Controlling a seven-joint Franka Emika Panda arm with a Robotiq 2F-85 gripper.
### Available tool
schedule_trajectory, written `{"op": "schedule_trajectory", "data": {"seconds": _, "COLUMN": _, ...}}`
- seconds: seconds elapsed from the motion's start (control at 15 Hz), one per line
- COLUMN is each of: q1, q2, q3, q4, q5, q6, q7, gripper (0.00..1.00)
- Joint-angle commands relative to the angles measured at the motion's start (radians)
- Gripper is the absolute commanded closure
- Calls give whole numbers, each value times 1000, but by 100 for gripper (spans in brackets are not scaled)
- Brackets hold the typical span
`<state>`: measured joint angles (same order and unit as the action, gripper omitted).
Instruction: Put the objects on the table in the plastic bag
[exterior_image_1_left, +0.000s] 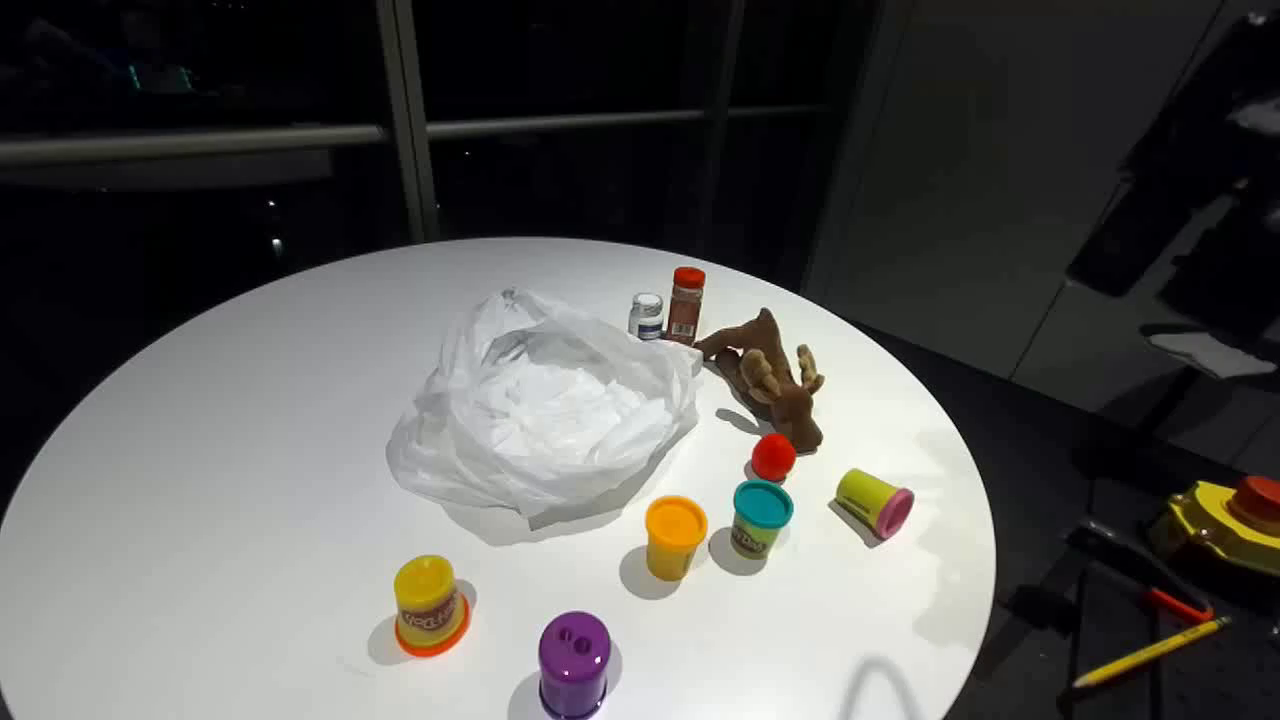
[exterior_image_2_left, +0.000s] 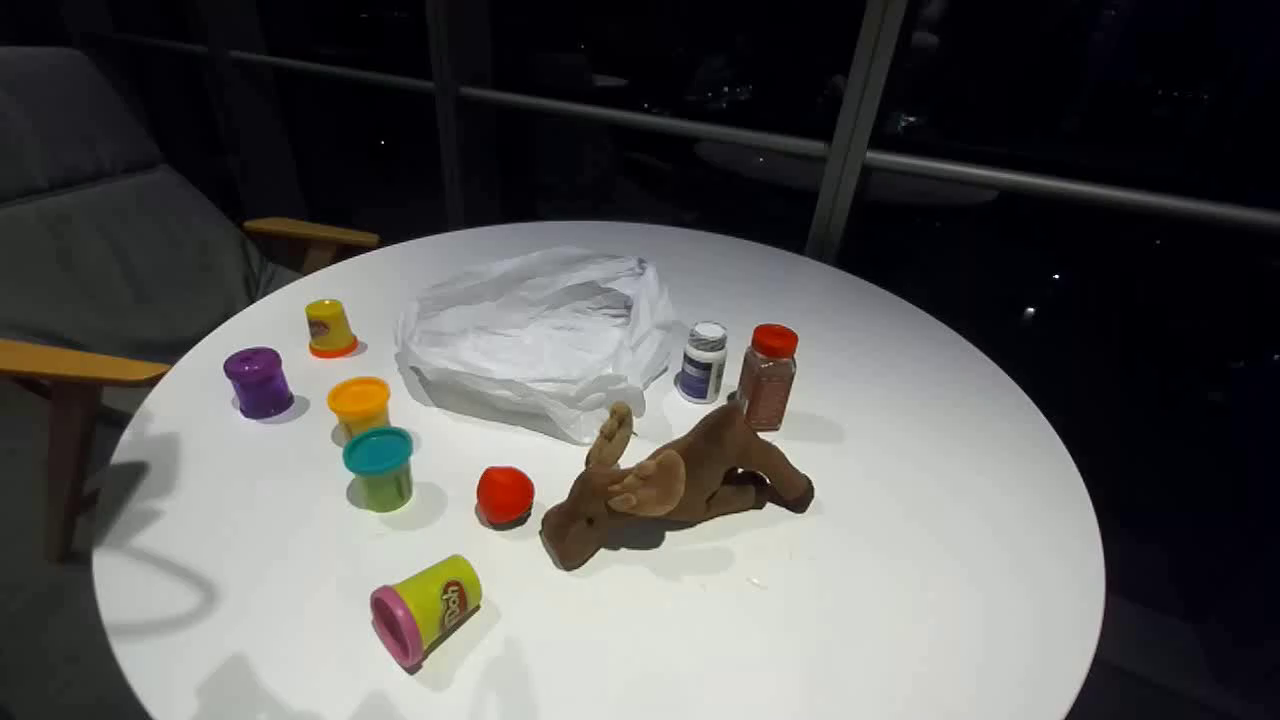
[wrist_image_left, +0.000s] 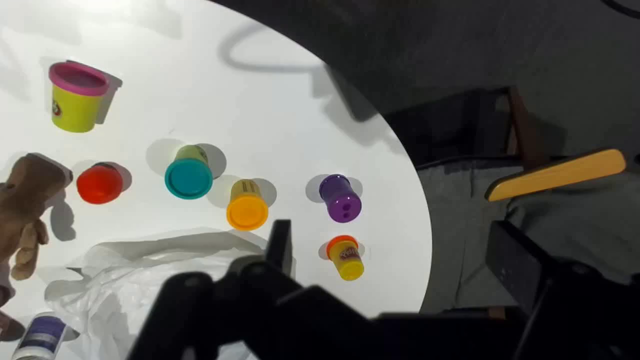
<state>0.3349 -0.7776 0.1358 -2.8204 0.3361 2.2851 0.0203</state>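
An open white plastic bag (exterior_image_1_left: 545, 400) lies on the round white table (exterior_image_1_left: 200, 420). Near it stand a yellow tub (exterior_image_1_left: 428, 605), a purple cylinder with two holes (exterior_image_1_left: 574, 660), an orange tub (exterior_image_1_left: 675, 535) and a teal-lidded tub (exterior_image_1_left: 762, 520). A lime tub with a pink lid (exterior_image_2_left: 425, 610) lies on its side. A red ball (exterior_image_2_left: 505, 495), a brown plush moose (exterior_image_2_left: 690, 480), a white bottle (exterior_image_2_left: 703, 365) and a red-capped jar (exterior_image_2_left: 768, 380) are also there. In the wrist view my gripper (wrist_image_left: 392, 245) is wide open and empty, above the table's edge; only the first exterior view also shows it.
A grey chair with wooden arms (exterior_image_2_left: 80, 230) stands close to the table edge. Dark windows with a rail (exterior_image_1_left: 560, 125) are behind the table. A yellow box with a red button (exterior_image_1_left: 1225, 525) and a pencil (exterior_image_1_left: 1150, 652) lie on a dark surface beside the table.
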Motion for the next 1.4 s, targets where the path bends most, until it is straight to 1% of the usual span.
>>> {"op": "schedule_trajectory", "data": {"seconds": 0.0, "q1": -2, "q2": 1, "q3": 1, "q4": -4, "q5": 0, "q6": -8, "q7": -1, "gripper": 0}}
{"op": "schedule_trajectory", "data": {"seconds": 1.33, "q1": -8, "q2": 21, "q3": -2, "q4": -8, "q5": 0, "q6": -4, "q7": 1, "gripper": 0}}
